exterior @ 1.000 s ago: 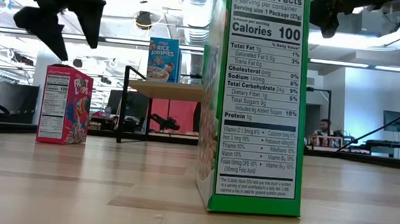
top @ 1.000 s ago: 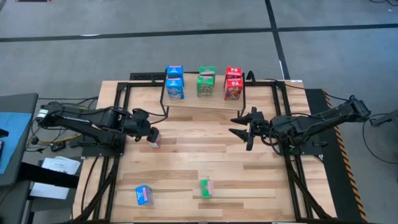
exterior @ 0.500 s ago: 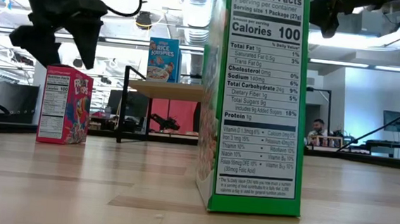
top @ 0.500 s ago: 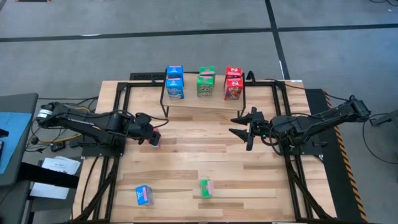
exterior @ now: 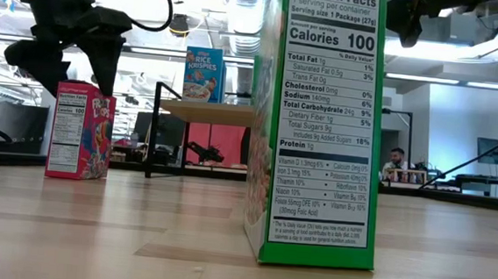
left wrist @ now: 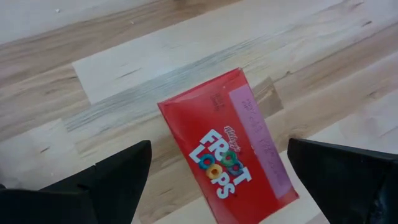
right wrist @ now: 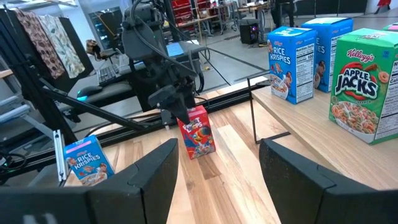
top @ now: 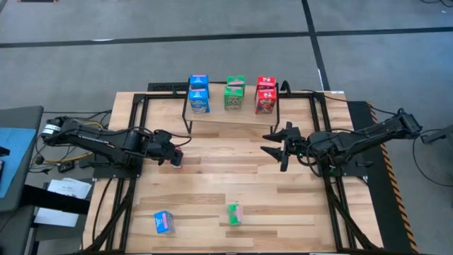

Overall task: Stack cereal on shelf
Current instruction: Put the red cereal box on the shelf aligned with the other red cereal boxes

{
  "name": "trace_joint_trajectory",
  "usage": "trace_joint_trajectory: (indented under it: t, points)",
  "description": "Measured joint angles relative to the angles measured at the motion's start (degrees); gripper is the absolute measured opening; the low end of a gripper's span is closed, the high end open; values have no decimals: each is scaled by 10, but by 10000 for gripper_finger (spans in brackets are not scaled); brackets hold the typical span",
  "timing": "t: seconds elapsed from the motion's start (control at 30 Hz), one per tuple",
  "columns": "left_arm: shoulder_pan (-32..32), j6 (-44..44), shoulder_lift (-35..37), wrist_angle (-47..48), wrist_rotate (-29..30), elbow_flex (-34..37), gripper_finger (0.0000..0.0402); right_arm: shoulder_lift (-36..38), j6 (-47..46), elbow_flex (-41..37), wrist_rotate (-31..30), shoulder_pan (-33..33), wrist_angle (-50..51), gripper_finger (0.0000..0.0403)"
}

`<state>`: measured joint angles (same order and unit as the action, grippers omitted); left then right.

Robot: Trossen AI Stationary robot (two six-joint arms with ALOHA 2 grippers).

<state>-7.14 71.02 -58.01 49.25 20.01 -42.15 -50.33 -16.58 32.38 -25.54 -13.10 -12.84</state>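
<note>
A: We begin at the left gripper [top: 175,156]. Its two dark fingers [left wrist: 112,180] stand spread wide, one on either side of the upright red cardboard Froot Loops box [left wrist: 227,152] on the large wooden tabletop [top: 233,177], just above it and not closed on it. In the low view the gripper [exterior: 65,61] hangs right over that box [exterior: 80,130].

B: And the right gripper [top: 277,142]? We see it near the middle of the table, just in front of the low rack with a light plank top on thin black legs [top: 230,117]. Its fingers [right wrist: 146,171] stand partly apart with nothing between them.

A: Let us count boxes. On the rack we make out two small blue Rice Krispies boxes [top: 199,94], green Apple Jacks cereal [top: 234,94] and two red boxes [top: 265,94]; whether the green is one box or two we cannot tell.

B: On the tabletop we count three: the red one under the left gripper, a blue box [top: 163,222] near the front edge, and a green box [top: 234,213] beside it, well apart.

A: For room, the boards between the two arms lie bare, and the front boxes stand well clear of both grippers. The rack sits at the table's far edge.
</note>
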Motion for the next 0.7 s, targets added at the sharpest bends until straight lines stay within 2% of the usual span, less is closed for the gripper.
trace_joint_trajectory:
  t: [0.37,0.7]
  points:
    - [0,-13,-22,-11,0,0,290,0,-6,0,0,0,-1,249]
    - [0,-39,-31,-27,-16,0,248,0,-15,0,0,0,0,249]
